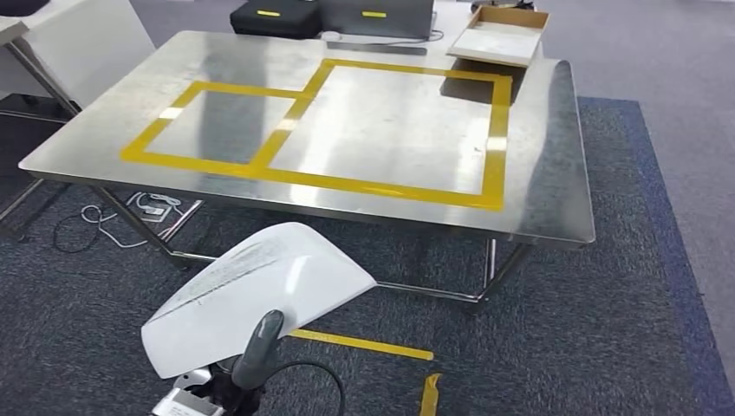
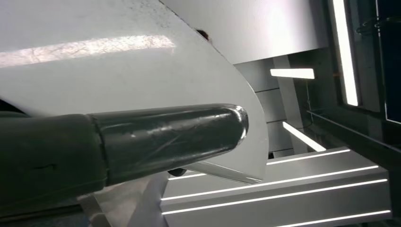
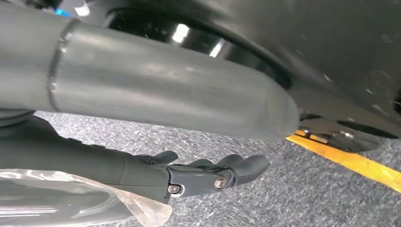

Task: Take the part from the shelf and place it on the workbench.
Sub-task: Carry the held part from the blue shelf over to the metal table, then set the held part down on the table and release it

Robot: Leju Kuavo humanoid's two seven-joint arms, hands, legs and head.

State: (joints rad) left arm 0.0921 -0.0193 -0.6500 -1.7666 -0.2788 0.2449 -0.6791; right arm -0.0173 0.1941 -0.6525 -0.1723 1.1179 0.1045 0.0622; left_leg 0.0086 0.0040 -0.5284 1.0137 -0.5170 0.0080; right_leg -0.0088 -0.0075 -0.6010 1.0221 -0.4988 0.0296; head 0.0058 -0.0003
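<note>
The white part point(image 1: 260, 299) is already off the shelf, clamped in the left hand point(image 1: 256, 347) with the thumb pressed over its top face, low in front of the robot. The steel worktop point(image 1: 555, 173) lies straight ahead and higher, well apart. The part's long axis slants up toward the yellow taped boxes point(image 1: 381, 130). The right hand point(image 3: 208, 172) hangs over the carpet, fingers loosely apart, holding nothing (so it's a left-arm job, I'd guess).
</note>
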